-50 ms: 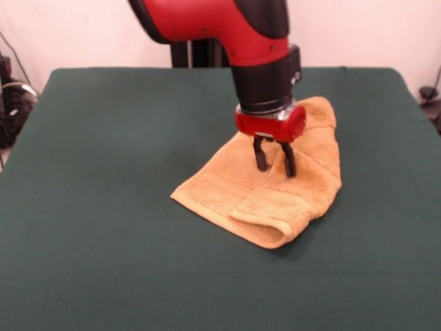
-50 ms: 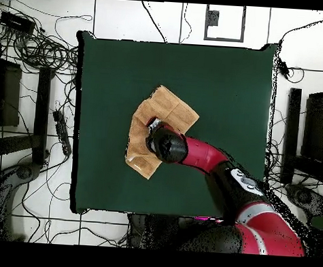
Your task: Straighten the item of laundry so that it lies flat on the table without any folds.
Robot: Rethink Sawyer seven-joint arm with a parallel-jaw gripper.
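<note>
The claw [image 1: 274, 160] hangs down at a slight tilt from the red and black arm [image 1: 234, 31], its two dark fingers [image 1: 260, 154] spread apart with a clear gap between them — open, gripping nothing. The tips sit right at the surface of the towel [image 1: 234, 189], over its middle part; whether they actually press into the cloth I cannot tell from here.

Directly beneath and around the claw lies the golden-orange towel, still folded. In the front view, a doubled flap sits just below the fingers, its rounded fold edge [image 1: 272, 238] bulging at the near corner. To one side of the claw a single flatter layer runs out to a pointed corner [image 1: 176, 196]. Behind the claw, partly hidden by the red wrist ring [image 1: 270, 124], the cloth rises toward another rumpled corner [image 1: 322, 107]. A woven band shows as a faint line across the flap.

From overhead, the towel [image 2: 174, 107] spreads out past the claw as an irregular shape, one lobe ahead of the wrist and another narrower part [image 2: 143, 165] beside it, the arm covering the stretch between.

All around spreads the dark green counter [image 1: 103, 172] — the towel lies near its middle, well apart from every edge. Beyond the counter, cables [image 2: 40, 46] trail over the pale floor.
</note>
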